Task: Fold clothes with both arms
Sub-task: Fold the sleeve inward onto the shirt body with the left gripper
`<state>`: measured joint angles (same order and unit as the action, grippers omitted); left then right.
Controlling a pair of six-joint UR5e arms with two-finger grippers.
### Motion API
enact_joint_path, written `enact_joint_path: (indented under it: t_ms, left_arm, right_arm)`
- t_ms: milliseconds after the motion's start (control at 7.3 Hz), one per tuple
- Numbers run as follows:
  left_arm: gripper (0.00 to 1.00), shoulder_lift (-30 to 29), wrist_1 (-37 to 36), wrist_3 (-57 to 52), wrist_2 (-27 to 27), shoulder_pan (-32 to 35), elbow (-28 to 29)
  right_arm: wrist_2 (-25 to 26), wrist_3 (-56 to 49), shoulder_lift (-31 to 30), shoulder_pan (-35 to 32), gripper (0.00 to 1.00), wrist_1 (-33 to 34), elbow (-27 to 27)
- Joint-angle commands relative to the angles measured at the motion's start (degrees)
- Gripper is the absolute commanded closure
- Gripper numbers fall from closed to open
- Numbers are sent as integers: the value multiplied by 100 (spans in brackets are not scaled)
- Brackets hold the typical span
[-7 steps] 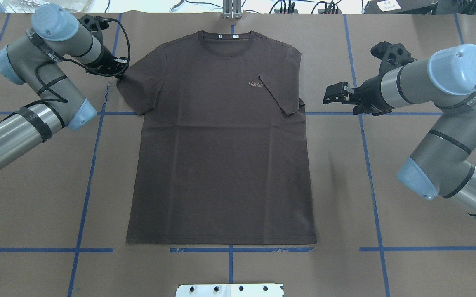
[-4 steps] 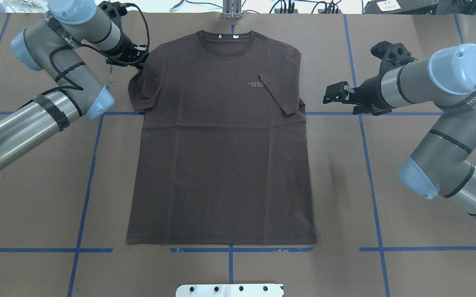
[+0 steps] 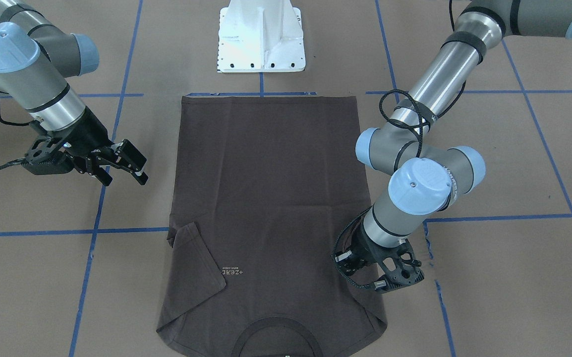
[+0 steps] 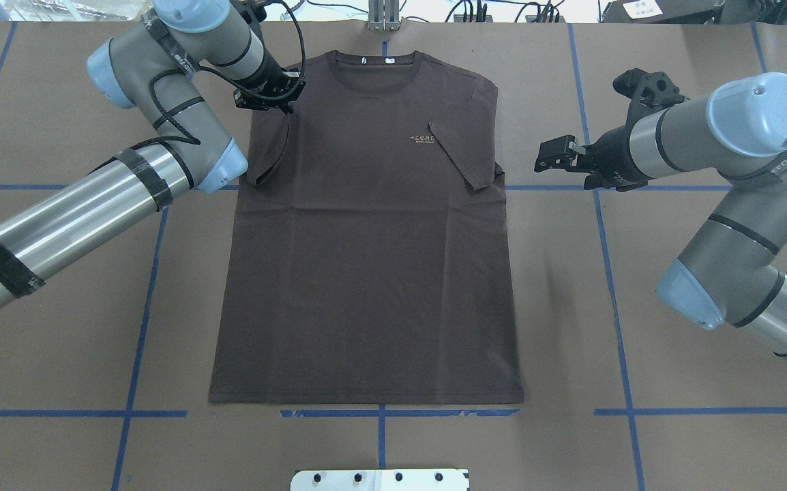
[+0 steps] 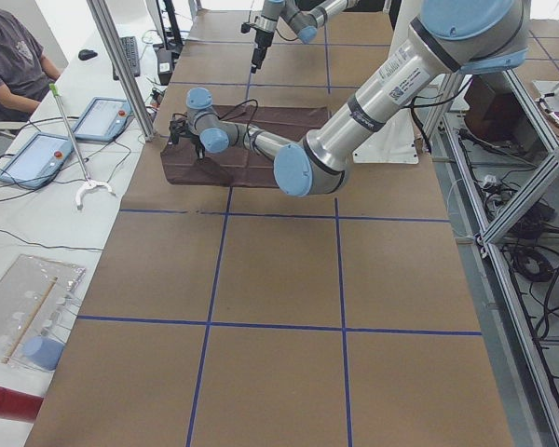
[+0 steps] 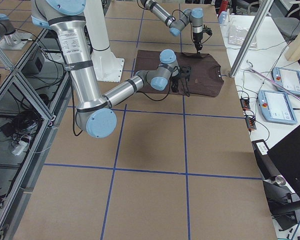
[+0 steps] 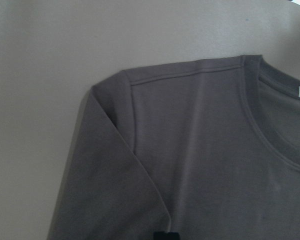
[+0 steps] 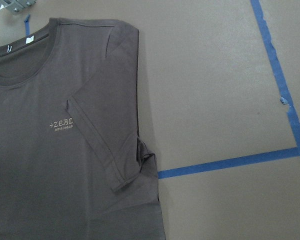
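Note:
The dark grey-brown T-shirt [image 4: 366, 273] lies flat on the brown table, its collar [image 4: 374, 68] at the far side. The sleeve on the right arm's side [image 4: 458, 153] lies folded inward beside the pale chest lettering. My left gripper [image 4: 284, 109] hovers over the other shoulder, shut on that sleeve [image 4: 267, 153], which drapes inward from it. In the left wrist view the lifted sleeve [image 7: 110, 190] runs down to a black fingertip [image 7: 166, 235]. My right gripper [image 4: 545, 157] stands open beside the shirt, apart from it; across the table it [image 3: 126, 174] shows nothing held.
The white base pedestal [image 3: 261, 44] stands at the near table edge, behind the shirt's hem. Blue tape lines [image 4: 141, 307] cross the brown surface. In the exterior left view a person [image 5: 14, 56] sits by tablets [image 5: 98, 116] at the far side.
My left gripper has travelled right, toward the collar, drawing the sleeve inward over the shirt's body. The right arm and its gripper have stayed put.

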<state>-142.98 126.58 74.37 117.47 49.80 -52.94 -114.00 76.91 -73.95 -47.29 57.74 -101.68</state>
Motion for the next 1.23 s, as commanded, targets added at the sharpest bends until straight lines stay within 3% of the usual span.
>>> enact_joint_path:
  t_ms: [0, 274, 411, 548, 685, 822, 959, 1096]
  left_arm:
    - [100, -99, 373, 77, -302, -14, 335]
    - [100, -151, 464, 190, -322, -14, 390]
    - [76, -117, 464, 191, -313, -49, 285]
    - [38, 66, 455, 200, -304, -93, -142]
    - [28, 660, 385, 218, -269, -206, -1112]
    - [28, 1327, 367, 296, -260, -434, -2070]
    - [28, 1734, 367, 427, -251, -488, -2732]
    - [29, 2086, 367, 472, -86, -541, -3226]
  right_arm:
    - [35, -1, 4, 9, 0, -9, 60]
    - [18, -1, 21, 9, 0, -35, 104]
    - [27, 60, 39, 27, 0, -9, 87]
    - [35, 113, 74, 44, 0, 9, 52]
    - [44, 636, 92, 149, 0, 9, -36]
    - [227, 1511, 66, 541, 0, 18, -298]
    - [716, 2129, 31, 1137, 0, 383, -709]
    - [1695, 2631, 74, 2013, 0, 1387, -1192]
